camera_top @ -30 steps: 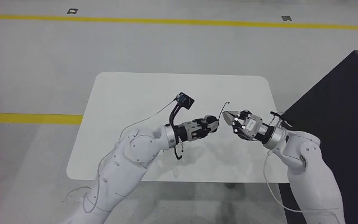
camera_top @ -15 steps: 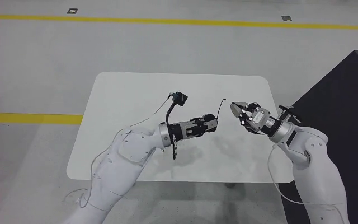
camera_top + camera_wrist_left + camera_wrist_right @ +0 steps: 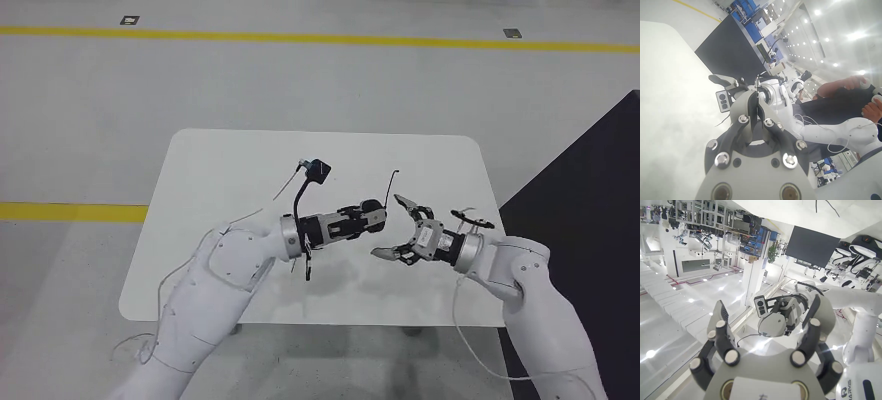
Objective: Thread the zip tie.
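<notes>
Clamping black zip tie (image 3: 391,190) in closed left gripper (image 3: 380,214) above white table (image 3: 250,170), long axis running away from robot. Holding right gripper (image 3: 396,229) wide open, empty, just beside, facing left gripper, free tail lying slightly beyond.

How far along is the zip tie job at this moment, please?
Done: the left gripper has the zip tie pinched in shut fingers. In hand: the right gripper hangs open beside it, holding nothing. Left: no loop shows, so the threading itself is not yet done.
</notes>
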